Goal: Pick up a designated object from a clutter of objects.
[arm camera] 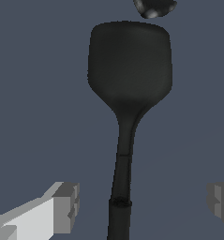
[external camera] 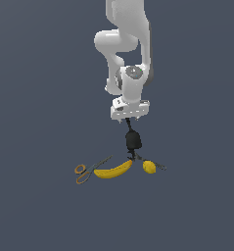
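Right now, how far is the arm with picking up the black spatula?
Done: the gripper sits over the spatula handle. In hand: its fingers stand open either side, not touching. Left: closing and lifting it from beside the banana.

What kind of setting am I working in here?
Likely a bare simulated test scene, not a real room: a featureless grey floor, flat rendered shading, and only a small clutter around the spatula: banana, lemon, scissors.

Flat, dim, coarsely pixelated renders
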Action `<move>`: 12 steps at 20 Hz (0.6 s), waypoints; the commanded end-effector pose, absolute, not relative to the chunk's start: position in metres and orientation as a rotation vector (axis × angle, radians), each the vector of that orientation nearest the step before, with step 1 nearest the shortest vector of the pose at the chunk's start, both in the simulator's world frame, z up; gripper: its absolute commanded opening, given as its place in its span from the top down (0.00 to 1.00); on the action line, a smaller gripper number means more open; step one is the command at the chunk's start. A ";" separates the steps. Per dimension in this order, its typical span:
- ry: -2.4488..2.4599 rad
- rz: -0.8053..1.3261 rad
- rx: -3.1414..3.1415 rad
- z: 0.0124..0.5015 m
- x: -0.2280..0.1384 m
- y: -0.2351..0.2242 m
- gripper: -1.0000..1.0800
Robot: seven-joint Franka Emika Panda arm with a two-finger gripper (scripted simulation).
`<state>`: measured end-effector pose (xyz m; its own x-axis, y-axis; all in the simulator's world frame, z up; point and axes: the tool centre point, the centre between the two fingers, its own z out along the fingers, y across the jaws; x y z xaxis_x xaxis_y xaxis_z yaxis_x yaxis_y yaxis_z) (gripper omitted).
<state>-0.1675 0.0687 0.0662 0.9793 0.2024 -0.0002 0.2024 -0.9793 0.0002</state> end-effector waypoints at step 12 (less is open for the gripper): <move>0.321 0.000 3.125 0.026 -0.169 0.069 0.04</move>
